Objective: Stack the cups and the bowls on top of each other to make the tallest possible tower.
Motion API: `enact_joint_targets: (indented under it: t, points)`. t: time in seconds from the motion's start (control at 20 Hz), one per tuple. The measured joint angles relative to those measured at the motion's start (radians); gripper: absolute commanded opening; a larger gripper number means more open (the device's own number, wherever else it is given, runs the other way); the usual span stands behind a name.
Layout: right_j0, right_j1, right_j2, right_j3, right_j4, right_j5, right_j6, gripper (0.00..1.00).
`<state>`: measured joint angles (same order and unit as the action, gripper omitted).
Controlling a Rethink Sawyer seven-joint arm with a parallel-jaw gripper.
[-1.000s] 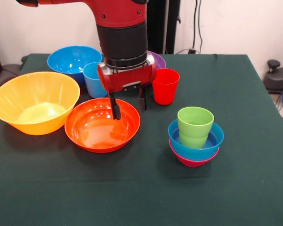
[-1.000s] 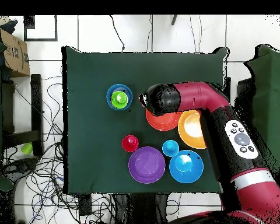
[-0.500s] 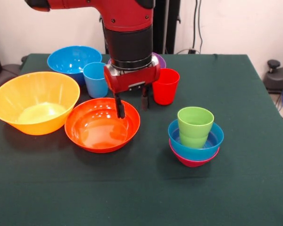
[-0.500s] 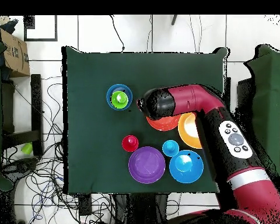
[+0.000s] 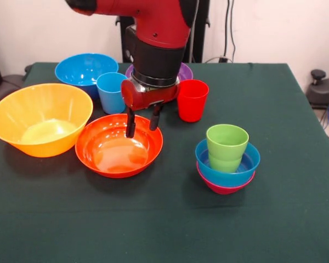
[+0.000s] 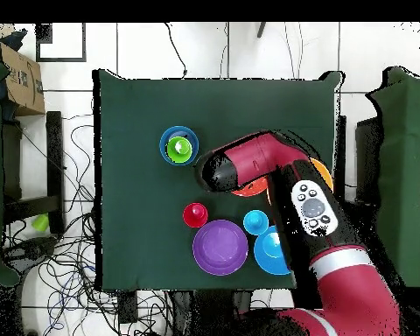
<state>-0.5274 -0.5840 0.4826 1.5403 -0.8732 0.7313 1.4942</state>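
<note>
Since a second ago the arm has swung and turned at the wrist, so the gripper point(image 5: 142, 125) now hangs with both fingers over the far rim of the red-orange bowl point(image 5: 119, 146), its jaws wide open as before and holding nothing. The bowls and cups have not moved. The tower point(image 5: 227, 159), a green cup in a small blue bowl on a small magenta bowl, stands apart on open green desk point(image 5: 170, 224). The red cup point(image 5: 192, 99), light blue cup point(image 5: 111, 92) and purple bowl point(image 6: 220, 247) crowd just behind the gripper; the yellow-orange bowl point(image 5: 41, 118) touches the red-orange bowl's side.
</note>
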Motion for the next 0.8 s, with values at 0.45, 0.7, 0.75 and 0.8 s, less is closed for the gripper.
enact_joint_targets:
  t: [0.45, 0.7, 0.75, 0.8]
  points:
    - [-0.025, 0.011, -0.008, 0.000, 0.004, -0.014, 0.000, 1.00]
    - [-0.079, 0.012, 0.004, 0.003, 0.052, -0.014, 0.000, 1.00]
    - [-0.090, 0.012, 0.007, 0.003, 0.062, -0.014, 0.000, 1.00]
    - [-0.099, 0.011, 0.009, 0.004, 0.072, -0.014, 0.000, 1.00]
